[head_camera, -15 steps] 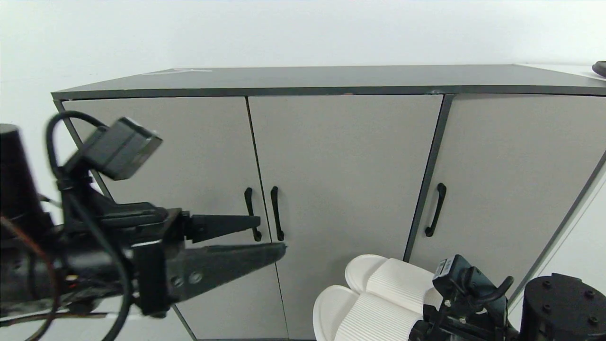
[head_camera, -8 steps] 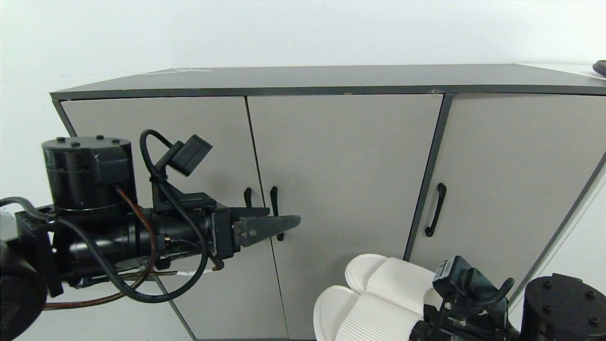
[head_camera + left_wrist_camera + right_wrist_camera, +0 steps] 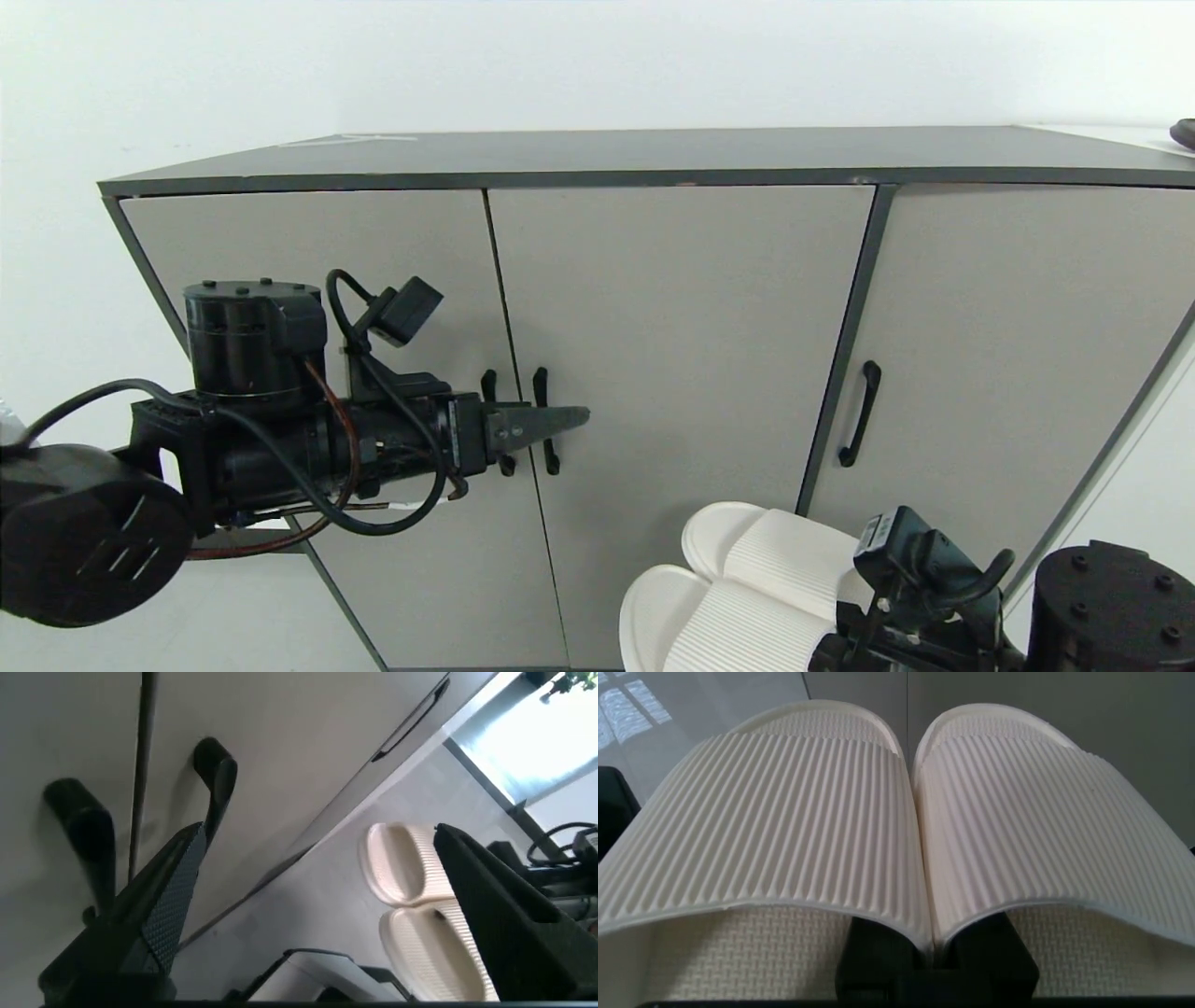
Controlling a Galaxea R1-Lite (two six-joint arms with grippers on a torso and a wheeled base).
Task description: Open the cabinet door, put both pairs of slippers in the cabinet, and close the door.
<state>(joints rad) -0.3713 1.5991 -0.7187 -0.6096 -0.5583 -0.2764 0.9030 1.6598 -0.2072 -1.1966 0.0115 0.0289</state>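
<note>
The fingers (image 3: pixel 163 910) of the left gripper (image 3: pixel 560 422) stand spread wide apart, gripping nothing; the left wrist view makes that gap plain, while the head view has the gripper edge-on, as one dark wedge. That wedge lies level across the two black handles where the left door (image 3: pixel 327 280) meets the middle door (image 3: pixel 681 317) of the cabinet (image 3: pixel 653 149); its tip crosses the middle door's handle (image 3: pixel 540 387), with the left door's handle (image 3: pixel 487 383) just to the left; whether a finger touches either I cannot tell. From the wrist, the textured finger sits close beside the middle door's handle, the seam running between both handles. All three doors are shut; the right door (image 3: pixel 1027 317) carries the right door's handle (image 3: pixel 861 413). Low on the right, the right gripper (image 3: pixel 934 961) is clamped on a pair of white slippers (image 3: pixel 747 579); the head view shows their rounded ends toward the cabinet, near the seam between middle and right doors; the right wrist view shows the ribbed straps side by side, touching, a black finger under each.
</note>
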